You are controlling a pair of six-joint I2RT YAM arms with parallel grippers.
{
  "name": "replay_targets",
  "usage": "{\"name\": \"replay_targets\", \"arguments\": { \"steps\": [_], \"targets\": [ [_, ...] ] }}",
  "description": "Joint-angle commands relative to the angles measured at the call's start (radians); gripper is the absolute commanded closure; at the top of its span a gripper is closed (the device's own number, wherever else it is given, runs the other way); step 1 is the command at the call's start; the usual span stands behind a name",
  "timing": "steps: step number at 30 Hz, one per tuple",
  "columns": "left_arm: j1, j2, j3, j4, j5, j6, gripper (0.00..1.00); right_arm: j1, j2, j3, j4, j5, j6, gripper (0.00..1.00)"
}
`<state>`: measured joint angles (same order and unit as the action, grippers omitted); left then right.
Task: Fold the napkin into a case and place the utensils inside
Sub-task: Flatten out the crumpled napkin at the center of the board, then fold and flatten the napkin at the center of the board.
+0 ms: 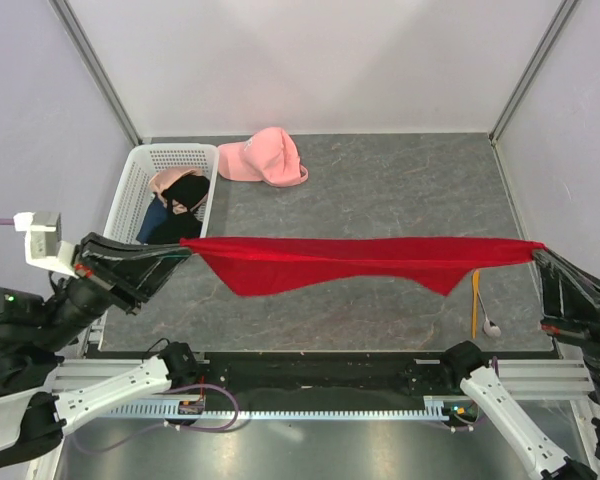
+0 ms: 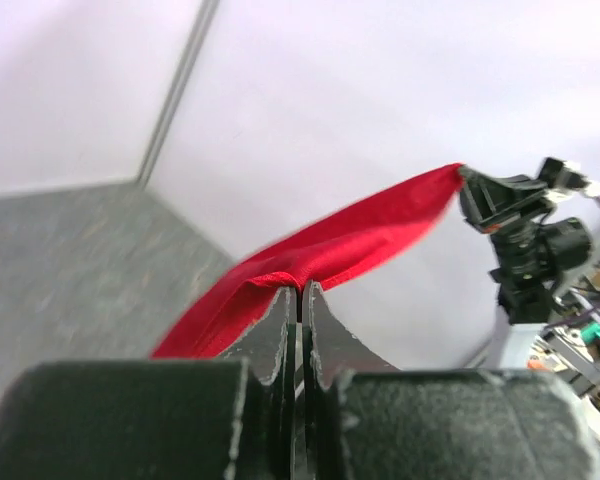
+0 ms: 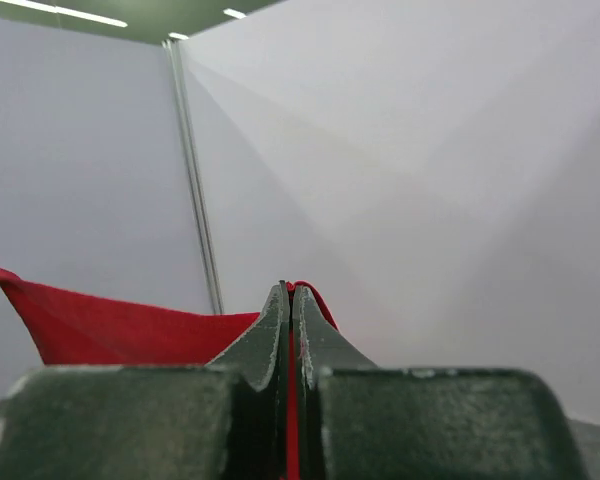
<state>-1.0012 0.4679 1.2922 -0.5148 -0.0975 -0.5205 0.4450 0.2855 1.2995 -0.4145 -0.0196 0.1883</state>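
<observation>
Now, step in hand: stretching the napkin (image 1: 350, 258) taut in the air, which I judge to be a prelude to folding.
Doing it well: lower both corners level and together, so the sagging lower edge lands flat on the worktop (image 1: 380, 190), short of the utensils (image 1: 475, 300) at 4 o'clock.
Left end effector (image 1: 185, 246): pinched tight on the 9 o'clock corner.
Right end effector (image 1: 538, 252): pinched tight on the 3 o'clock corner.
Napkin look: bright red, a narrow hanging band with its lower hem drooping unevenly.
</observation>
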Motion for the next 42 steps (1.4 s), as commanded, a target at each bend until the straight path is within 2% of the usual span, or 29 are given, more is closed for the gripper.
{"name": "replay_targets", "arguments": {
  "steps": [1, 3, 8, 10, 12, 13, 14, 15, 16, 18, 19, 20, 21, 22, 25, 27, 30, 34, 38, 42],
  "targets": [
    [-0.002, 0.032, 0.030, 0.093, 0.128, 0.132, 0.98, -0.003, 0.017, 0.023, -0.004, -0.037, -0.024, 1.00],
    [-0.002, 0.064, 0.029, 0.098, 0.084, 0.151, 0.98, -0.002, 0.024, -0.002, 0.002, 0.061, -0.007, 1.00],
    [-0.004, 0.187, 0.016, 0.090, -0.301, 0.203, 0.98, 0.014, 0.108, -0.115, 0.002, 0.395, 0.053, 1.00],
    [-0.002, 0.297, 0.030, 0.065, -0.504, 0.198, 0.98, 0.032, 0.202, -0.143, 0.011, 0.469, 0.048, 1.00],
    [0.009, 0.415, 0.057, 0.033, -0.595, 0.183, 0.98, 0.035, 0.306, -0.186, 0.057, 0.536, 0.013, 1.00],
    [0.059, 0.446, 0.067, 0.023, -0.616, 0.142, 0.98, 0.035, 0.337, -0.207, 0.089, 0.552, 0.002, 1.00],
    [0.102, 0.478, 0.070, 0.021, -0.587, 0.122, 0.98, 0.035, 0.369, -0.256, 0.126, 0.570, -0.004, 1.00],
    [0.157, 0.532, 0.062, 0.010, -0.500, 0.091, 0.98, 0.034, 0.436, -0.281, 0.194, 0.572, -0.018, 1.00],
    [0.306, 0.567, 0.053, 0.007, -0.425, 0.024, 0.98, 0.032, 0.472, -0.317, 0.225, 0.569, -0.018, 1.00],
    [0.447, 0.636, 0.013, 0.019, -0.250, -0.033, 0.98, 0.009, 0.593, -0.353, 0.320, 0.538, -0.007, 1.00],
    [0.535, 0.725, 0.006, 0.019, -0.216, -0.065, 0.98, -0.006, 0.637, -0.368, 0.344, 0.517, -0.001, 1.00],
    [0.565, 0.762, 0.002, 0.021, -0.188, -0.073, 0.98, -0.047, 0.680, -0.379, 0.377, 0.492, 0.006, 1.00],
    [0.584, 0.803, -0.016, 0.041, -0.164, -0.072, 0.98, -0.069, 0.767, -0.388, 0.457, 0.459, 0.016, 1.00],
    [0.601, 0.861, -0.034, 0.114, -0.165, -0.067, 0.98, -0.089, 0.815, -0.396, 0.492, 0.396, 0.016, 1.00],
    [0.650, 0.965, -0.064, 0.202, -0.108, -0.059, 0.98, -0.146, 1.003, -0.370, 0.592, 0.304, 0.023, 1.00],
    [0.676, 1.070, -0.030, 0.206, -0.038, -0.059, 0.98, -0.172, 1.133, -0.341, 0.614, 0.281, 0.023, 1.00],
    [0.714, 1.182, 0.009, 0.191, -0.004, -0.062, 0.98, -0.193, 1.265, -0.292, 0.620, 0.212, 0.023, 1.00],
    [0.720, 1.226, 0.009, 0.196, -0.007, -0.055, 0.98, -0.195, 1.322, -0.275, 0.629, 0.173, 0.039, 1.00],
    [0.720, 1.210, -0.014, 0.191, 0.013, -0.052, 0.98, -0.197, 1.287, -0.279, 0.580, 0.164, 0.060, 1.00],
    [0.722, 1.178, -0.031, 0.081, -0.039, -0.085, 0.98, -0.196, 1.223, -0.330, 0.504, 0.153, 0.117, 1.00]
  ]
}}
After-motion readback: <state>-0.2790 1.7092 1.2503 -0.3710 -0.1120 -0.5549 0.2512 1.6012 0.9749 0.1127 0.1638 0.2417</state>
